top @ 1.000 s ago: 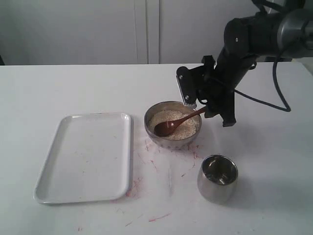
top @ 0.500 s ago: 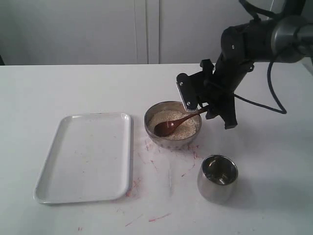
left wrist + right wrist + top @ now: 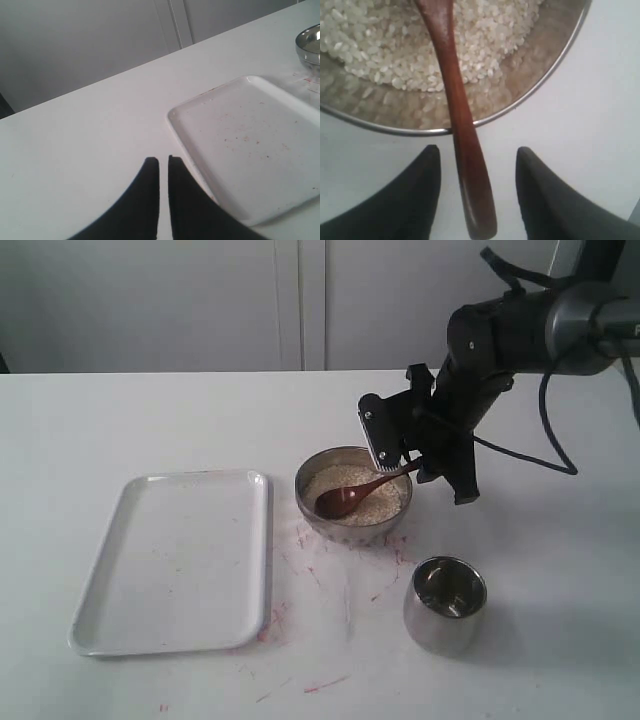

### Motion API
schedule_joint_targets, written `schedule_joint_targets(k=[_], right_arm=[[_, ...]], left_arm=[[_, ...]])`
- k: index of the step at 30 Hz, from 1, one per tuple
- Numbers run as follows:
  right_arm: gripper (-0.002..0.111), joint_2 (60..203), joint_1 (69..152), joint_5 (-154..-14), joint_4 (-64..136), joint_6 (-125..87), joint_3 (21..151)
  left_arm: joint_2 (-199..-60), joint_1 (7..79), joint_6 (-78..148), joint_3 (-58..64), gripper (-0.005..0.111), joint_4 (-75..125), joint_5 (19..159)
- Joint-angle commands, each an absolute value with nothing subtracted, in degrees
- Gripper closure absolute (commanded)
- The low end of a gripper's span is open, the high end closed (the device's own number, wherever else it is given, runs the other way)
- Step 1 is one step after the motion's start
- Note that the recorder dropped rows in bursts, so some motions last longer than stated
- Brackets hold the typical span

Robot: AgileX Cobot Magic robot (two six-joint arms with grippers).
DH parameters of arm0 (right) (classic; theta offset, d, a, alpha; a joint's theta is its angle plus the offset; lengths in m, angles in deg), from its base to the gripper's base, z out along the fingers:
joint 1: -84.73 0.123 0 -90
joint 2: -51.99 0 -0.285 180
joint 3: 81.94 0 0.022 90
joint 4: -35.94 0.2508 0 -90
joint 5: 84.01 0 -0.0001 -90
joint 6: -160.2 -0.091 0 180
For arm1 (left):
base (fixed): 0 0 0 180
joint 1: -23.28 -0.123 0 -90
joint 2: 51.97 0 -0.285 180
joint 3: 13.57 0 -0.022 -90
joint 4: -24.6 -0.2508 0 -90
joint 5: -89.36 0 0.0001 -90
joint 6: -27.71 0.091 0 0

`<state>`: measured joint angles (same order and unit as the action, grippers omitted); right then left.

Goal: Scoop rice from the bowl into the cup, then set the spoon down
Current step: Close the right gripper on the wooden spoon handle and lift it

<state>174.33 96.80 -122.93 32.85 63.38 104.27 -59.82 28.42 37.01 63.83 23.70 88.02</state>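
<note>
Around the bowl (image 3: pixel 345 530), red-smeared white table (image 3: pixel 120 410)

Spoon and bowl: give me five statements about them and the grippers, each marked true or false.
1. The spoon lies with its oval end on the rice in the bowl. True.
2. The right gripper has its jaws clamped on the spoon's handle. False: the jaws stand open, one on each side of the handle, with a gap on both sides.
3. The cup is half full of rice. False: no rice shows inside it.
4. The spoon's handle sticks out over the bowl's rim. True.
5. The left gripper has its jaws shut and holds nothing. True.
</note>
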Motion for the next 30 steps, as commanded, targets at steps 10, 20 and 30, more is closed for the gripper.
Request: schedule_joint_targets(k=[10, 20, 30], right_arm=[[0.064, 174.8, 96.7, -122.8, 32.7, 64.0, 104.0], [0.072, 175.4, 96.7, -122.5, 32.7, 64.0, 104.0], [0.085, 175.4, 96.7, -122.3, 32.9, 64.0, 104.0]], left_arm=[[-59.8, 28.6, 36.9, 63.6, 0.092, 24.1, 88.1], [-59.8, 28.6, 36.9, 63.6, 0.092, 24.1, 88.1], [-59.8, 28.6, 36.9, 63.6, 0.092, 24.1, 88.1]])
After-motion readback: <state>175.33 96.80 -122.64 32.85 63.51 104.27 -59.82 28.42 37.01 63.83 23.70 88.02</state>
